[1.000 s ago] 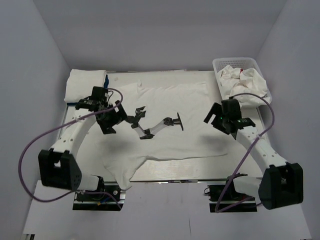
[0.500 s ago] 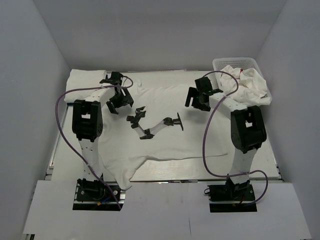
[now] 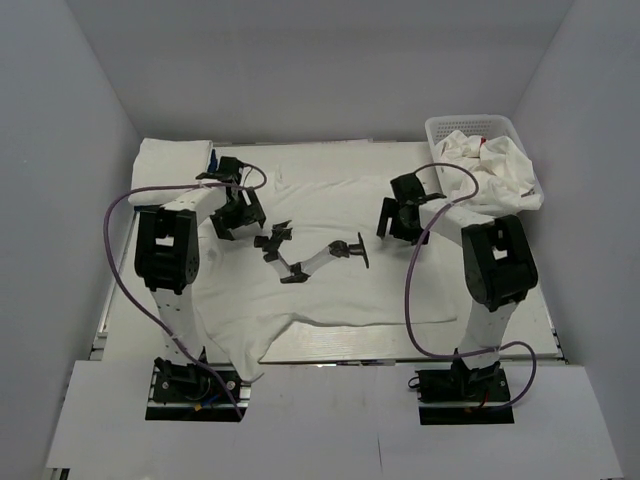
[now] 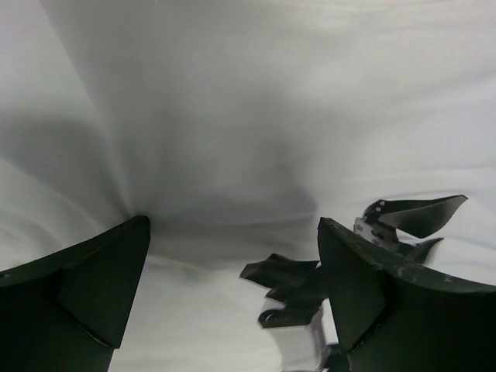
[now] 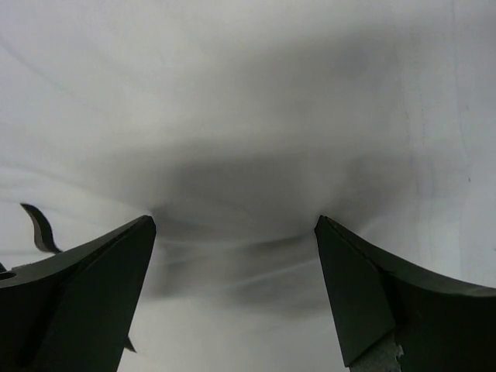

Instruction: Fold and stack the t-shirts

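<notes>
T-shirt [image 3: 330,270], white with black and grey robot-arm print, spread flat across bench [image 3: 118,300], one corner past near edge. Mesh basket [image 3: 470,122] at far right corner, filled with crumpled white shirts [image 3: 495,175], red print [image 3: 484,146] showing among them. Folded white stack [image 3: 172,165] at far left corner. Left claw [image 3: 238,212] and right claw [image 3: 393,217] both wide, empty, low over spread shirt.

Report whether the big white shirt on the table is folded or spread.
Spread: the white t-shirt lies flat across the table, one corner overhanging.
</notes>
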Controlling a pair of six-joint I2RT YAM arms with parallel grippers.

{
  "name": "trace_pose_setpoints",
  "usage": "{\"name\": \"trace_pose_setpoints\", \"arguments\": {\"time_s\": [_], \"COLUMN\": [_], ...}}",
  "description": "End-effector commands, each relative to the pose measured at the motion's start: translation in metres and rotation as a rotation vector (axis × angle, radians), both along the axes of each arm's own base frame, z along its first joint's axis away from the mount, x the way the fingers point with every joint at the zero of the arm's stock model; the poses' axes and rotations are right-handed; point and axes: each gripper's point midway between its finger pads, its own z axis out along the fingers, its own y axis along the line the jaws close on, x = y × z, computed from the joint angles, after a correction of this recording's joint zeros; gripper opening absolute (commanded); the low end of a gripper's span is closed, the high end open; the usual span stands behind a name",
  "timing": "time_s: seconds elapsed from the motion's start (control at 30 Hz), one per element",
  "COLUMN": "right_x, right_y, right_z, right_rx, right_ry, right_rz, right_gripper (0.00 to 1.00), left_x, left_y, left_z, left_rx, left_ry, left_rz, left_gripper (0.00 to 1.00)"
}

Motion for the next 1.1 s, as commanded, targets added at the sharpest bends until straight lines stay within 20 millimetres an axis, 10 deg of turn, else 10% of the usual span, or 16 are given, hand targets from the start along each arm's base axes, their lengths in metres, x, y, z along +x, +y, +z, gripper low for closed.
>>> {"name": "trace_pose_setpoints", "arguments": {"time_s": [0.0, 0.2, 0.5, 0.77, 1.07], "right_x": [-0.082, -0.139, -0.062, -0.043, -0.038], "right_y": [-0.028, -0.039, -0.015, -0.001, -0.009], "right_z": [-0.028, -0.021, 0.066, 0.066, 0.064], "right_rx": [-0.063, -0.054, 0.010, 0.039, -0.011], "right_ry": [0.217, 0.296, -0.048, -0.042, -0.049], "right_rz": [-0.032, -0.014, 0.085, 0.109, 0.105], "right_gripper": [0.90, 0.90, 0.90, 0.90, 0.90], "left_x": [-0.092, -0.147, -0.046, 0.044, 0.054], "left_y": [-0.003, -0.008, -0.006, 0.020, 0.015], "left_z": [-0.031, -0.007, 0.108, 0.086, 0.040], "left_rx": [-0.046, -0.104, -0.067, 0.101, 0.016], "left_ry": [0.241, 0.264, -0.121, -0.077, -0.017], "left_rz": [-0.045, -0.056, -0.104, -0.061, -0.068], "left_gripper": [1.00, 1.00, 1.00, 1.00, 0.88]}}
